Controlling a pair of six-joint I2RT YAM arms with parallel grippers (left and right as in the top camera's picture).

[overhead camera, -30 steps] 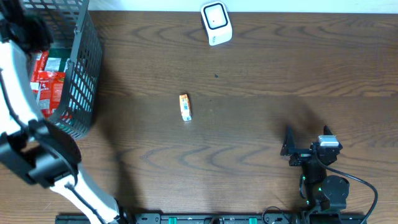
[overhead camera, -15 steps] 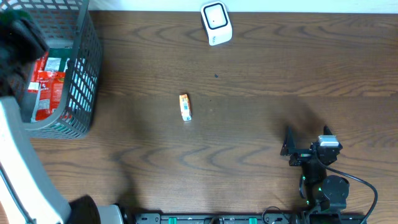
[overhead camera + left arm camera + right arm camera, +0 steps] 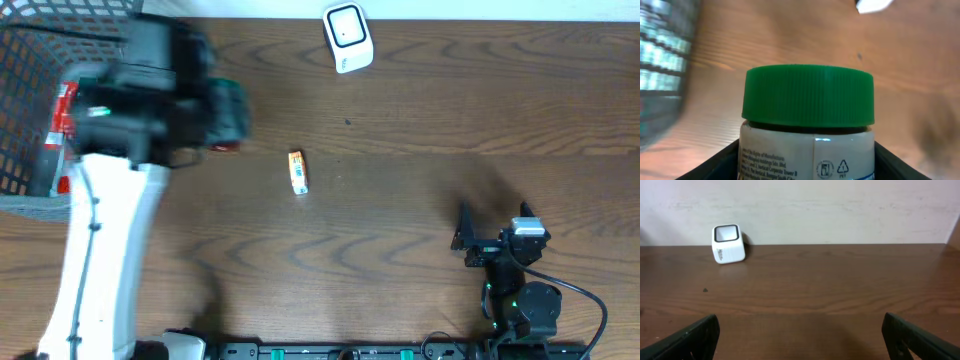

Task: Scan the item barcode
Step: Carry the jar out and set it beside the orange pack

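Left wrist view: my left gripper (image 3: 807, 162) is clamped on the white-labelled jar with a green ribbed screw cap (image 3: 807, 100), up over the table just right of the grey wire basket (image 3: 20, 110). My right gripper (image 3: 800, 342) sits near right, jaws wide, empty. The white boxy scanner (image 3: 347, 37) is far centre. Risks: barcode isn't visible here, so if it faces away from the scanner window, no read. A fast swing could let the jar slip.

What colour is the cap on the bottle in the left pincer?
Green, finely ribbed. The cap of the bottle shows best in the left wrist view.
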